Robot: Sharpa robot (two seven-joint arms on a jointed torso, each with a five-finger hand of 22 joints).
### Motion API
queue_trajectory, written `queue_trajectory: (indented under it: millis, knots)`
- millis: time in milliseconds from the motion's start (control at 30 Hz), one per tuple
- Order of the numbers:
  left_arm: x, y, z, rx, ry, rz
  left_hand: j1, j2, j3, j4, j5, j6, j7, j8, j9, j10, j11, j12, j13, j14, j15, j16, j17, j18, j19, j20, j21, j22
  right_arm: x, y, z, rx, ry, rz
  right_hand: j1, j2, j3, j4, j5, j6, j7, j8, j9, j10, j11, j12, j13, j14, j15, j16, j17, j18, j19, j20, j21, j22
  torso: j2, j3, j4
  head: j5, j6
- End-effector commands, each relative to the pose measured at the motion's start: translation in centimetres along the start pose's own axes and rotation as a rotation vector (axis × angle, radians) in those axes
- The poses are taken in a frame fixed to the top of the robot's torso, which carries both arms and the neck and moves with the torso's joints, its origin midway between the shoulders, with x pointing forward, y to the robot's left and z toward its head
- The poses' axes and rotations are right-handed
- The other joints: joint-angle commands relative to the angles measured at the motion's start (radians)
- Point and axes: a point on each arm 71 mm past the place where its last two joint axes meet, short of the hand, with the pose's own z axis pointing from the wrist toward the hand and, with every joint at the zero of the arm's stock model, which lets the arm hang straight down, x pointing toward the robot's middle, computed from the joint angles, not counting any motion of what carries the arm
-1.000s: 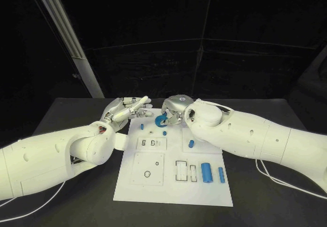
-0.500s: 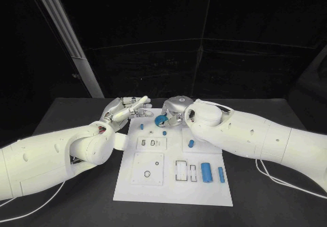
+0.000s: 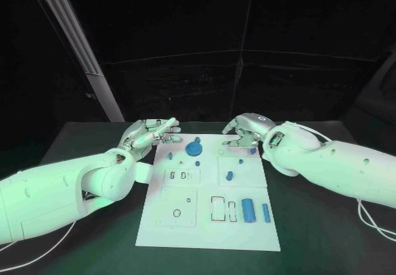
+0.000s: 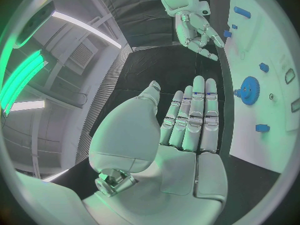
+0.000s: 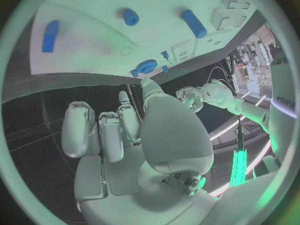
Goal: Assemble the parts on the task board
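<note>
At the far end of the task board point(image 3: 210, 226), the right hand point(image 3: 245, 130) hovers just off the board's right corner, fingers loosely curled and apart with nothing in them; in its wrist view the palm and fingers point(image 5: 119, 127) are bare. It stands apart from the blue gear point(image 3: 194, 149), which sits flat on the board near the far edge, so the hand looks free of that part rather than reaching for it. Opposite it, the left hand point(image 3: 149, 134) is lifted beside the board's far left corner, fingers straight and close together, thumb out, holding nothing; the wrist view shows its flat palm point(image 4: 187, 130) turned toward the board. Neither hand touches the board, probably to leave the gear open to the head camera.

Outward from the gear, small blue pegs point(image 3: 171, 155) lie near it on the board, and another short blue piece point(image 3: 229, 175) sits toward the middle right. Nearer the robot, a blue cylinder point(image 3: 248, 210) and a slimmer blue bar point(image 3: 265, 212) lie beside empty rectangular slots point(image 3: 218, 207), likely waiting their turn. An oval recess point(image 3: 177, 213) on the left stays unfilled, so much of the assembly seems to remain
</note>
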Motion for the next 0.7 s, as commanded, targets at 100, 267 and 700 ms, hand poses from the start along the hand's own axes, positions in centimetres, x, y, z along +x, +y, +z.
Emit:
queue_trajectory:
  millis: [100,267,700]
  knots:
    - [0.1,-0.2,0.1,0.012,0.012,-0.001,0.001,0.011,-0.001,-0.003,0.002,0.0,-0.001,-0.004,0.0,-0.002,-0.003,-0.005,0.0,-0.001,0.006,-0.006,0.001,0.007,0.005,0.0,-0.006,-0.001,-1.0,-2.3,-1.7,-0.037,-0.008,0.197,0.028,-0.013,-0.01,-0.021,-0.02,-0.006,0.001,-0.006,-0.001,-0.014,0.003,-0.016,0.032,0.087,0.001,-0.005,0.181,-0.005,-0.01,0.0,-0.005,-0.006,-0.004,0.0068,-0.0128,-0.004,0.004]
    - [0.2,-0.1,0.2,0.013,0.015,-0.002,0.001,0.011,-0.001,-0.004,0.002,0.0,-0.001,-0.004,0.0,-0.002,-0.003,-0.005,0.0,-0.001,0.006,-0.006,0.001,0.007,0.005,0.0,-0.006,-0.001,-1.6,-5.4,-3.3,0.008,-0.01,0.224,0.044,-0.018,-0.014,-0.036,-0.021,-0.012,0.002,-0.007,-0.002,-0.017,0.004,-0.02,0.029,0.087,0.002,-0.004,0.184,-0.005,-0.01,0.001,-0.006,-0.006,-0.001,0.0071,-0.0081,-0.017,0.009]
    - [0.2,0.1,0.4,0.009,0.016,-0.002,0.001,0.011,-0.001,-0.004,0.002,0.0,-0.001,-0.004,0.0,-0.002,-0.003,-0.005,0.0,-0.001,0.006,-0.006,0.001,0.007,0.005,0.0,-0.006,-0.001,-0.4,-8.3,-4.8,0.067,0.015,0.214,0.053,-0.019,-0.015,-0.043,-0.021,-0.015,0.003,-0.007,-0.002,-0.018,0.005,-0.022,0.028,0.087,0.002,-0.004,0.185,-0.005,-0.01,0.001,-0.006,-0.006,0.001,0.0096,-0.0072,-0.02,0.007]
